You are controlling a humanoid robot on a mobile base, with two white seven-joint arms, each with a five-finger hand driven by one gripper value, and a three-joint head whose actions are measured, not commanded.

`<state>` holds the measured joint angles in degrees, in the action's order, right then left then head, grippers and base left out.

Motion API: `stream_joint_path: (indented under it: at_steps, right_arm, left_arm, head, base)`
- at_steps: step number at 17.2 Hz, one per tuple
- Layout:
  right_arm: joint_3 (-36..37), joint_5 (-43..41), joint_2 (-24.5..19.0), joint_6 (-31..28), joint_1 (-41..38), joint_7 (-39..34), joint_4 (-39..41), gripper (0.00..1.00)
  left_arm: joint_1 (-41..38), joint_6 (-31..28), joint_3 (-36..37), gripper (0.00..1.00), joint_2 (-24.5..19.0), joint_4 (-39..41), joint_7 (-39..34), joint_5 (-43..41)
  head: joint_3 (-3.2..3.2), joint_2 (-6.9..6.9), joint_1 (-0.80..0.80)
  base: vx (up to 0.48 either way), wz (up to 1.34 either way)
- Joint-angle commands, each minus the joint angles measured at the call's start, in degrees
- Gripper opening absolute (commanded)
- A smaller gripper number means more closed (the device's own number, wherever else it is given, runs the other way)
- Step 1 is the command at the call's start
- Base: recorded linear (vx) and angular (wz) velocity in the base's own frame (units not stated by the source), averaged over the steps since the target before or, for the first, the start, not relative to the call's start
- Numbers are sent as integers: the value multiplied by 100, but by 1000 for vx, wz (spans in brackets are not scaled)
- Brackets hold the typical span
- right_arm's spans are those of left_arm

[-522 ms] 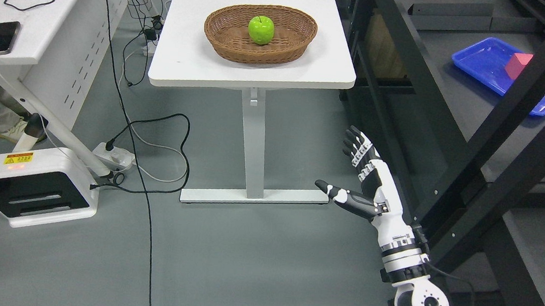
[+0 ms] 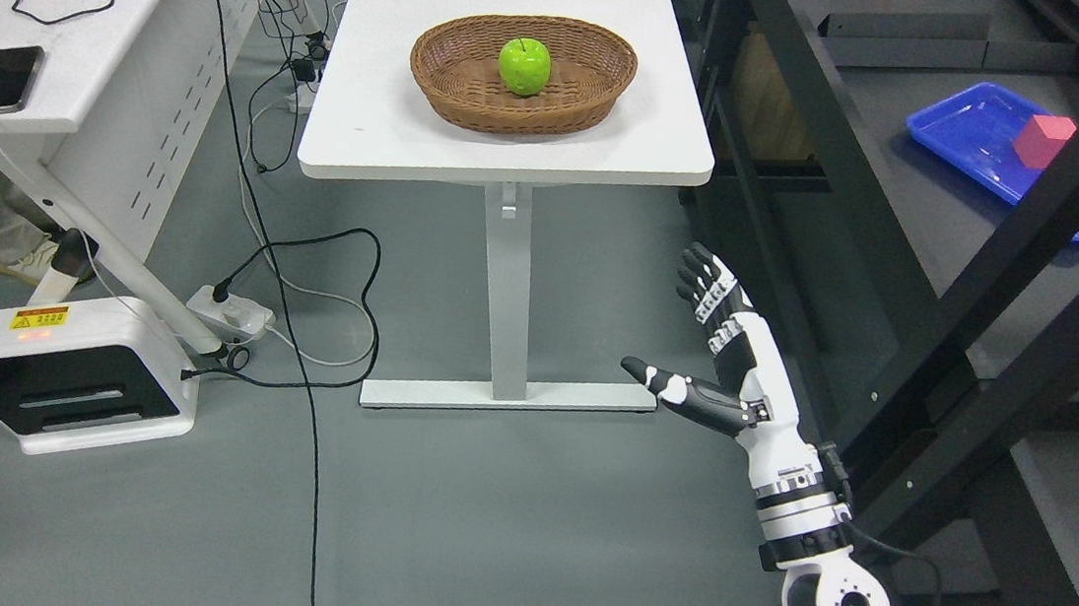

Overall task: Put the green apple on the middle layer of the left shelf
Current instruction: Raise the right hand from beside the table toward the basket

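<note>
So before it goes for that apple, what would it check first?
1. Apple in the basket with nothing over it: ok.
2. Right hand holds nothing, fingers spread: ok.
3. Hand close enough to the apple: not ok, it hangs low beside the table.
4. Left hand ready: cannot tell, out of view.
5. Free spot on the left shelf: cannot tell, no shelf shows on the left.
</note>
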<state>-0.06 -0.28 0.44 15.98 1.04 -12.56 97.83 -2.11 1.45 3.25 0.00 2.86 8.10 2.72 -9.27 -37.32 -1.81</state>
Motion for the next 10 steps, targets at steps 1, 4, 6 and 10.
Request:
stream_joint_path:
  at_steps: [1, 4, 6, 10]
  right_arm:
    - [-546, 4419, 615, -286, 966, 132, -18, 96]
    - [-819, 4540, 747, -308, 1170, -122, 8, 100]
    - [-820, 3557, 686, -192, 1223, -264, -1, 100]
    - [-933, 3752, 528, -858, 2134, -343, -184, 100]
  left_arm:
    - [0, -4, 0, 100, -100, 4, -2, 0]
    - [0, -5, 0, 100, -100, -5, -2, 0]
    - [0, -5, 0, 100, -100, -5, -2, 0]
    - [0, -5, 0, 100, -100, 4, -2, 0]
  head:
    - [0, 0, 0]
    - [0, 0, 0]
    - [0, 0, 0]
    - [0, 0, 0]
  base:
    - [46, 0]
    - [43, 0]
    - [35, 0]
    - [29, -16]
